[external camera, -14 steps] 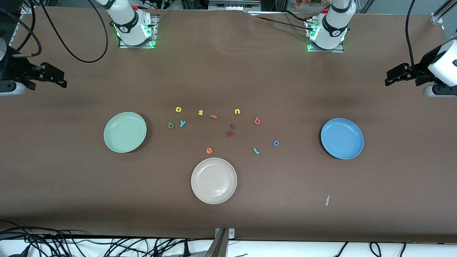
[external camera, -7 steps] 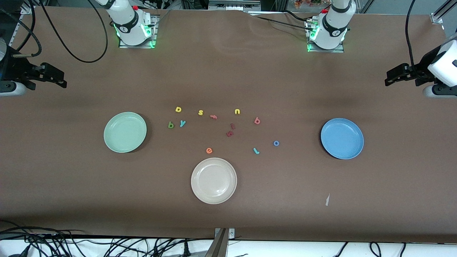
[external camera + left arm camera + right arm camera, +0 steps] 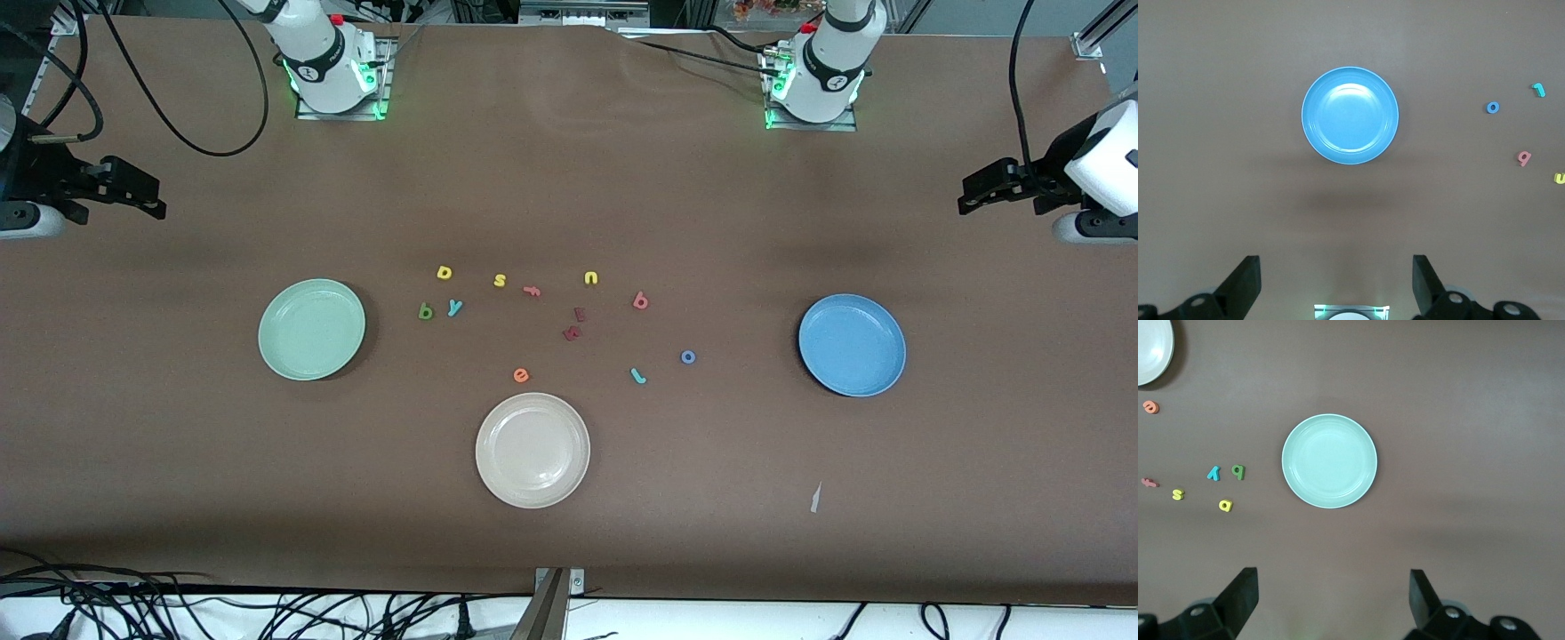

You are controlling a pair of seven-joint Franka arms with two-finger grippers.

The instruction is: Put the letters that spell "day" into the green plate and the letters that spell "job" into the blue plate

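The green plate (image 3: 311, 329) lies toward the right arm's end of the table and the blue plate (image 3: 852, 345) toward the left arm's end, both empty. Between them lie the yellow "a" (image 3: 444, 273), dark green letter (image 3: 425, 311) and teal "y" (image 3: 455, 308), close to the green plate. The pink-red "b" (image 3: 640, 301), blue "o" (image 3: 688, 357) and teal "j" (image 3: 637, 376) lie closer to the blue plate. My left gripper (image 3: 1336, 263) hangs open high over the table beside the blue plate (image 3: 1350, 115). My right gripper (image 3: 1333, 577) hangs open high beside the green plate (image 3: 1329, 461).
A cream-white plate (image 3: 532, 450) sits nearer the front camera than the letters. Among the letters lie a yellow "s" (image 3: 500, 281), pink "f" (image 3: 532, 291), yellow "n" (image 3: 591, 278), two dark red pieces (image 3: 573, 333) and an orange "e" (image 3: 521, 375). A paper scrap (image 3: 814, 498) lies near the front edge.
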